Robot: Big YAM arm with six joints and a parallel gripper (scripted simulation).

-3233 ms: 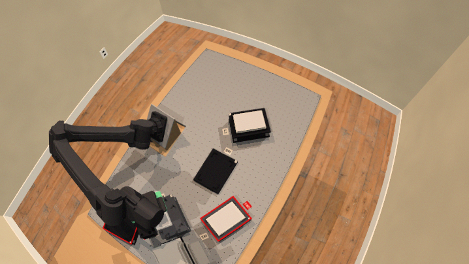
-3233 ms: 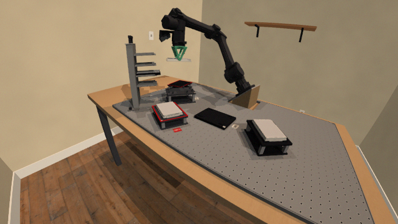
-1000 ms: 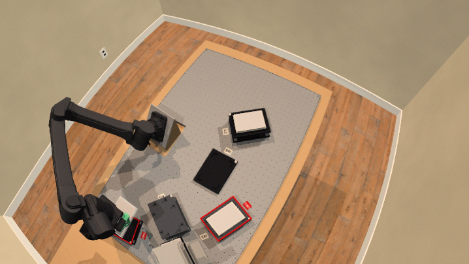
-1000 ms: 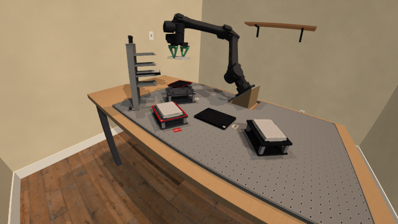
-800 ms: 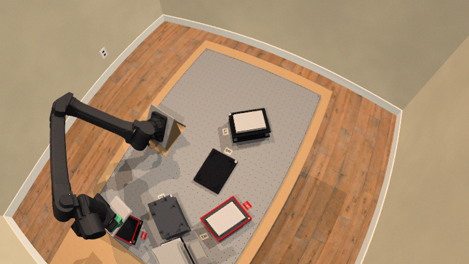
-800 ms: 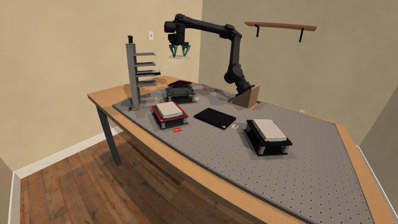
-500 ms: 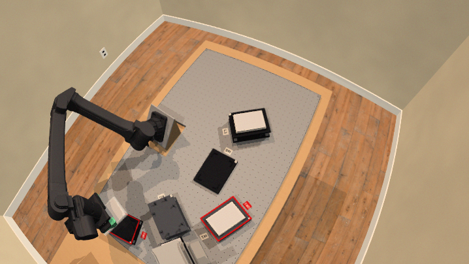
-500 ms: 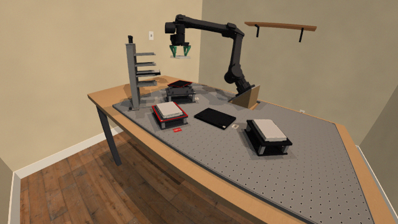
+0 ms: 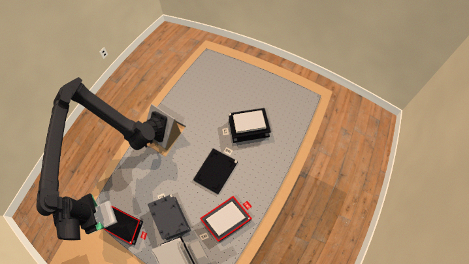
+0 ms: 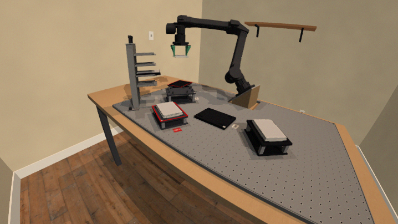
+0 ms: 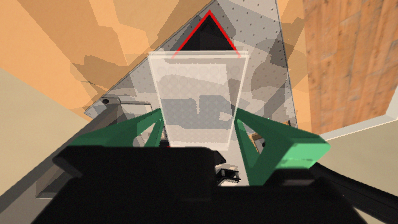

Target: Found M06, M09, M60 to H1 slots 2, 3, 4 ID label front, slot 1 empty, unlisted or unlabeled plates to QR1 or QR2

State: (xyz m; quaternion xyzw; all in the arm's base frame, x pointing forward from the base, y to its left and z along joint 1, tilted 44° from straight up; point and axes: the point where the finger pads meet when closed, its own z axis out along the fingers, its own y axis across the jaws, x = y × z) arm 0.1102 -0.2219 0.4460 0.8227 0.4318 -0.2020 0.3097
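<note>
My gripper (image 10: 180, 52) hangs high above the back left of the deck, to the right of the hotel H1 (image 10: 137, 77). It is shut on a pale translucent plate (image 11: 200, 97) held between the green fingers. From above, the plate (image 9: 106, 215) overlaps the edge of an empty red-edged quarantine nest (image 9: 124, 226); a corner of that nest shows in the wrist view (image 11: 207, 35). The other red-edged nest (image 9: 225, 218) carries a white plate. The landing nest (image 9: 249, 124) carries another white plate. I cannot read any labels.
The grey regrip nest (image 9: 168, 216) stands between the two red nests. The flat black recovery nest (image 9: 214, 170) lies mid-deck. The hotel's shelves (image 10: 146, 68) jut toward the arm; one looks darker and thicker. The arm's base (image 10: 246, 96) sits at the back edge.
</note>
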